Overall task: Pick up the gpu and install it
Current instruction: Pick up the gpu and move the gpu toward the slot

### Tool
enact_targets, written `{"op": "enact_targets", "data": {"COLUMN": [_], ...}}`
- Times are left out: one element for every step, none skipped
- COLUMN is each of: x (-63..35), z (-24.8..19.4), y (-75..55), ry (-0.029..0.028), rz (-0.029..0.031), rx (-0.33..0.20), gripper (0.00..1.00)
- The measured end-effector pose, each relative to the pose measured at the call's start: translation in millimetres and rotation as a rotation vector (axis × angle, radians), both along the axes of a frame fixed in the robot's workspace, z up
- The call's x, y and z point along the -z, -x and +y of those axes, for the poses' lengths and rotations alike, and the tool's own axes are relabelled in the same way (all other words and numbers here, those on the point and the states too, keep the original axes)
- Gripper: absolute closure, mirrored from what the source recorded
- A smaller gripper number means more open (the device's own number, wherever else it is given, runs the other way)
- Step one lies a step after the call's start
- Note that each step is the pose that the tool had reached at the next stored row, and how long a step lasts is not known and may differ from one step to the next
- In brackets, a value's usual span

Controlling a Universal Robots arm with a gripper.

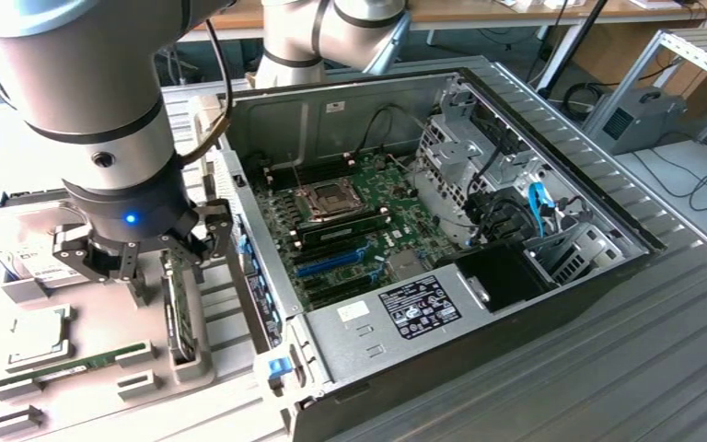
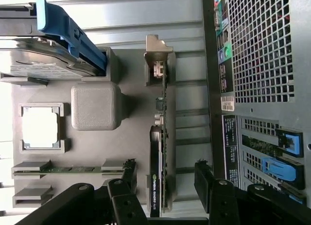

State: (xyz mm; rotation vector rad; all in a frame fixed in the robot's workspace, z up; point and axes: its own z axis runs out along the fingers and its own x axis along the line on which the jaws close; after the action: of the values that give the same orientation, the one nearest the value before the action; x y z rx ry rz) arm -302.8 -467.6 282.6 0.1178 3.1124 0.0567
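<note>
Hand (image 2: 165, 175), spread wide, flanks the gpu (image 2: 160, 137) standing on edge.

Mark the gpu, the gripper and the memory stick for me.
gpu (image 2: 155, 186), wrist view, on its black fan face.
gripper (image 2: 166, 175), wrist view, midway between the fingertips.
memory stick (image 2: 75, 169), wrist view, middle of its green edge.

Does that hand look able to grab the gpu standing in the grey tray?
Probably yes. The hand is open right over the gpu and straddles the card, which stands on edge in its tray. Nothing sits between them, and the case stands clear to one side.
</note>
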Motion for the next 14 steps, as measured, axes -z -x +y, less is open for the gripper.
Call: {"op": "enact_targets", "data": {"x": [1.0,1.9,2.9,4.1,5.1,5.9,6.9,8.1,9.6,10.7,12.2,13.8,15.5,17.2], "z": [0.7,1.4,2.1,2.8,3.3,3.9,4.4,5.0,5.6,5.9,6.2,6.4,6.6,6.8], "y": [0.3,0.5,0.7,1.0,1.3,1.7,2.2,2.6,3.3,3.6,3.9,4.2,4.4,4.6], "ry": [0.0003,0.0004,0.0004,0.0003,0.0002,0.0004,0.0005,0.0005,0.0005,0.0005,0.0006,0.0006,0.0006,0.0007], "rz": [0.0001,0.0002,0.0001,-0.0001,-0.0002,-0.0001,-0.0001,-0.0001,0.0,0.0001,0.0,0.0,0.0001,0.0], "rx": [0.0,0.0,0.0,0.0,0.0,0.0,0.0,0.0,0.0,0.0,0.0,0.0,0.0,0.0], "gripper": [0.4,0.4,0.4,0.4,0.4,0.4,0.4,0.4,0.4,0.4,0.4,0.4,0.4,0.4]}}
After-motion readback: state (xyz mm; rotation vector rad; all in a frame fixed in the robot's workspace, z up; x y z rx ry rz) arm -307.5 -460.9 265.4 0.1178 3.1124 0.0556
